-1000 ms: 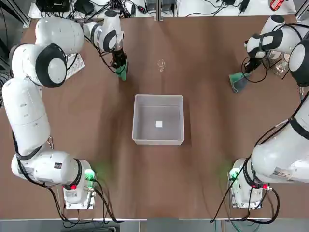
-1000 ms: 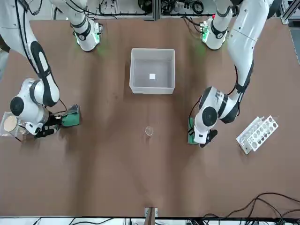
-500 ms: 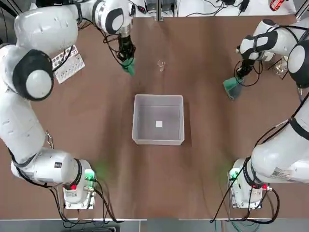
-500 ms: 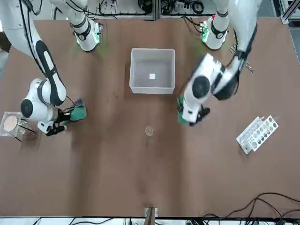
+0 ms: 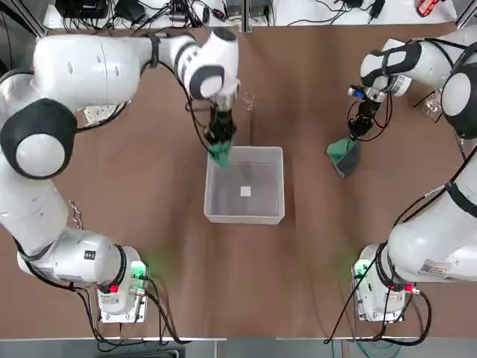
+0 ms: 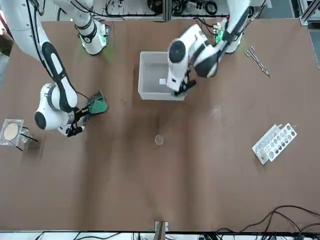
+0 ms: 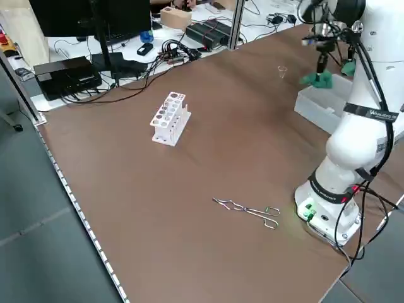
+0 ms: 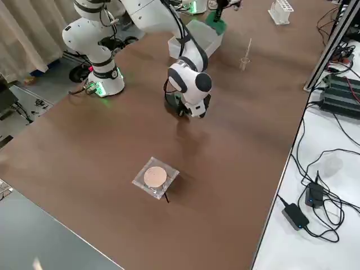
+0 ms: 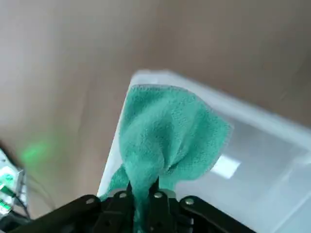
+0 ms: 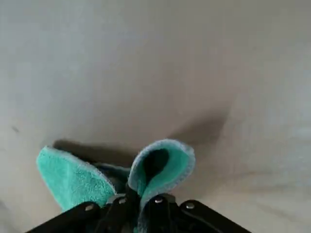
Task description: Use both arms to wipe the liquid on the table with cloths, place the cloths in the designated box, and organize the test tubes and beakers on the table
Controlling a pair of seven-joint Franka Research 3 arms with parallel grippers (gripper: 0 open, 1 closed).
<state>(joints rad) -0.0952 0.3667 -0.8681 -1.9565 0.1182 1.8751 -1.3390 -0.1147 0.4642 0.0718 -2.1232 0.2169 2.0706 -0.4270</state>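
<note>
My left gripper [image 5: 221, 143] is shut on a green cloth [image 5: 220, 156] that hangs over the far left corner of the light-grey box [image 5: 245, 218]. In the left wrist view the cloth [image 9: 170, 133] dangles above the box rim [image 9: 146, 76]. To the right of the box, my right gripper [image 5: 356, 133] is shut on the other green cloth [image 5: 343, 155], which has a grey side and touches the table [image 5: 313, 276]. A small clear cup stands beyond the box. The beaker [image 6: 12, 132] with its pale round top sits at the table's far right end.
A white holed rack [image 6: 274, 143] stands at the left end of the table, partly under my left arm in the top view. Metal tongs [image 7: 249, 211] lie near the left arm's base. Cables and equipment line the far edge.
My left gripper has carried its cloth from the far left of the table to the box's far corner. My right gripper has drawn its cloth nearer to the box.
</note>
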